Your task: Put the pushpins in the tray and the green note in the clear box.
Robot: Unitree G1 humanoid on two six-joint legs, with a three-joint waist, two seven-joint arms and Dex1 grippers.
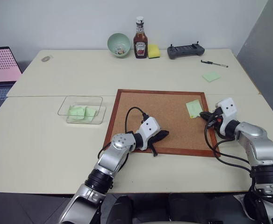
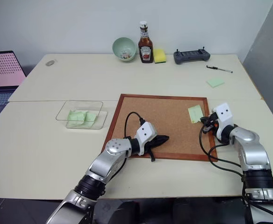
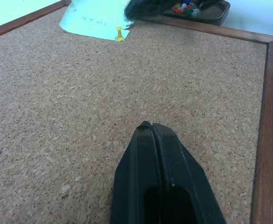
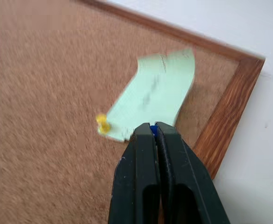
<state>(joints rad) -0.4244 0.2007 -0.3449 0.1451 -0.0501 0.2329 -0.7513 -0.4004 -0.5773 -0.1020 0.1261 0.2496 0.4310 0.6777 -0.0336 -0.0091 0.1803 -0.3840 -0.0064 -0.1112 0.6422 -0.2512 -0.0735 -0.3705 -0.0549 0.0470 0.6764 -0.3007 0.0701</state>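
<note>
We see our right gripper with its two black fingers pressed together on a small blue pushpin, whose head peeks out between the tips; in the left eye view this gripper sits at the right edge of the corkboard, just below the green note. The green note lies near the upper right corner of the corkboard, one lower corner pinned by a yellow pushpin, the rest of the paper curling up slightly. Our left gripper rests low in the centre of the frame on the bare cork, its fingers fully closed on nothing, as the left wrist view confirms. The tray shows in the upper right of the left wrist view, just beyond the corkboard's wooden frame, with several coloured pins already inside. The clear box stands to the left of the corkboard in the left eye view, holding crumpled green papers. Another brighter green note lies on the table in the upper right.
</note>
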